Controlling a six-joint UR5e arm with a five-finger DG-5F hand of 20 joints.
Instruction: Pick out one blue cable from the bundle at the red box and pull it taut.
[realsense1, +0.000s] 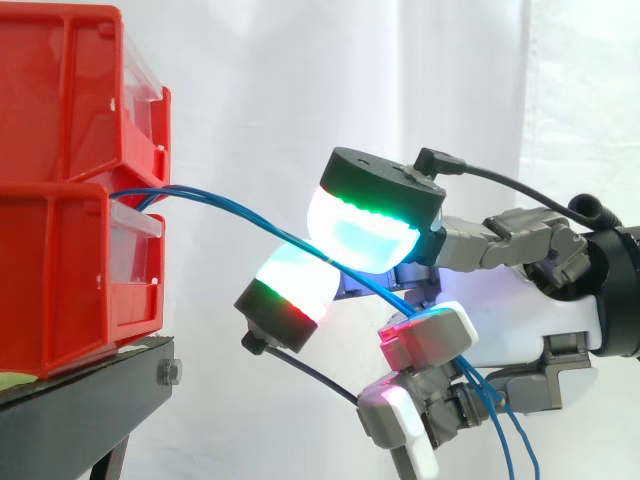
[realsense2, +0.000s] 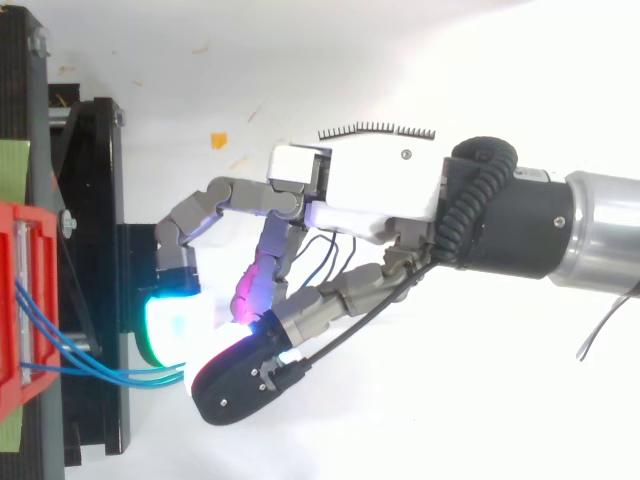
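Hand (realsense2: 370, 190) curled, glowing pads (realsense1: 365, 225) closed on blue cables (realsense1: 215, 200): at least two strands, not one. Cables arc slack from red bins (realsense1: 60, 260) through the hand. Judged light, limp, slick-jacketed; best to pinch a single strand nearer the bins, where the strands spread.

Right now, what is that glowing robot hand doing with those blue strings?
The robot's hand is working at thin blue cables that come out between the two stacked red bins on the black stand. Its glowing fingertips pinch the cables, which run on down past the hand. They curve a little, so they are not taut yet.
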